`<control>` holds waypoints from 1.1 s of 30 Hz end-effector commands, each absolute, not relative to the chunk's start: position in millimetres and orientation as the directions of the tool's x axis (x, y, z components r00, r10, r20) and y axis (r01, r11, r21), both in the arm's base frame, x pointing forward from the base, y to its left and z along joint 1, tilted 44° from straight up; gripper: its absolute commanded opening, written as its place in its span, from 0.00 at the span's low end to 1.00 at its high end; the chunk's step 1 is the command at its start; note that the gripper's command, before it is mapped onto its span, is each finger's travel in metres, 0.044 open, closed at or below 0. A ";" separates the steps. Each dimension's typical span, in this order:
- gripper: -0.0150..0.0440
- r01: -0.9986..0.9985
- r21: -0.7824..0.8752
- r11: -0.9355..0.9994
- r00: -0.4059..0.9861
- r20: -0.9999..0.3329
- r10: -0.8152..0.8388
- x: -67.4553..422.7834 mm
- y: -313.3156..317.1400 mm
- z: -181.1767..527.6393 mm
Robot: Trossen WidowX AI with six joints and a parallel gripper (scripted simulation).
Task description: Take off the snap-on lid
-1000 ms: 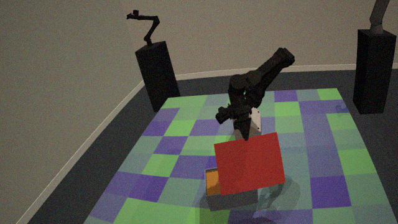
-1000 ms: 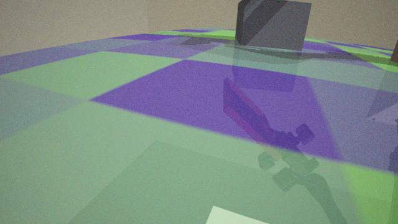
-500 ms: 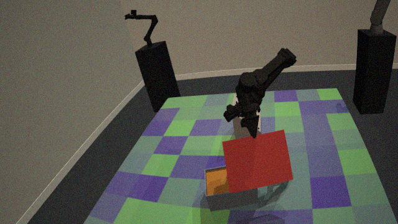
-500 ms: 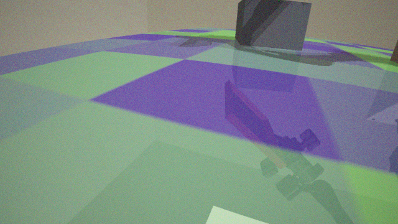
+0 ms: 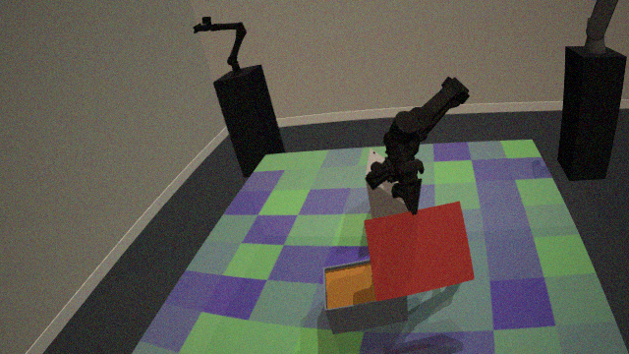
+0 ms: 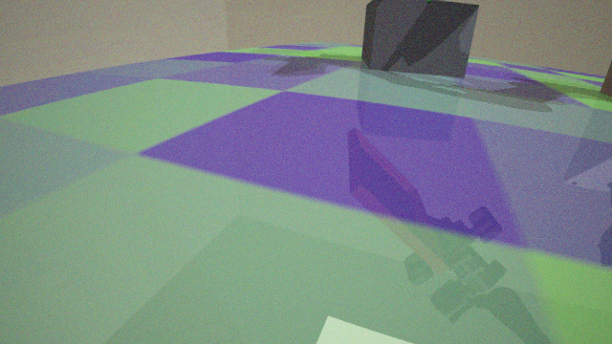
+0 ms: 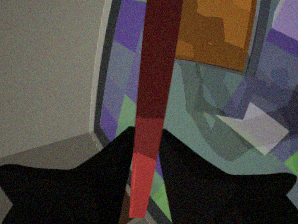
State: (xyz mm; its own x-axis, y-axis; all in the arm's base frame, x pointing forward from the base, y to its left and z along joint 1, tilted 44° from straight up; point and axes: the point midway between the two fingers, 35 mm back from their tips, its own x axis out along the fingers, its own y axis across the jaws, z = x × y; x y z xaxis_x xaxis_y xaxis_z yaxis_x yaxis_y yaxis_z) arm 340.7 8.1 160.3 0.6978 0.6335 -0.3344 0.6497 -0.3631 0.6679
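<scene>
My gripper (image 5: pixel 412 208) (image 7: pixel 147 132) is shut on the far edge of the red lid (image 5: pixel 418 251) (image 7: pixel 158 56). The lid hangs in the air, tilted, over the right part of the grey storage box (image 5: pixel 366 315) (image 6: pixel 421 40). The box is open and its orange inside (image 5: pixel 346 287) (image 7: pixel 220 10) shows at the left of the lid in the top view. In the wrist view the lid runs edge-on as a red strip between the two dark fingers, with the open box behind it. The exterior view shows only the box's grey wall and reflections on the glossy table.
The box stands on a checkered green and purple table top (image 5: pixel 295 231). A pale wedge-shaped block (image 5: pixel 380 197) stands behind my gripper. Two tall black pedestals (image 5: pixel 248 118) (image 5: pixel 590 113) stand at the back left and back right corners.
</scene>
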 end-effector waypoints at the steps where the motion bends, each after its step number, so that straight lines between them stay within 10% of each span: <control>1: 0.25 0.648 0.667 -0.367 0.701 -0.336 0.629 337.0 12.9 166.0; 33: 0.25 0.649 0.665 -0.369 0.701 -0.335 0.630 310.8 54.6 207.1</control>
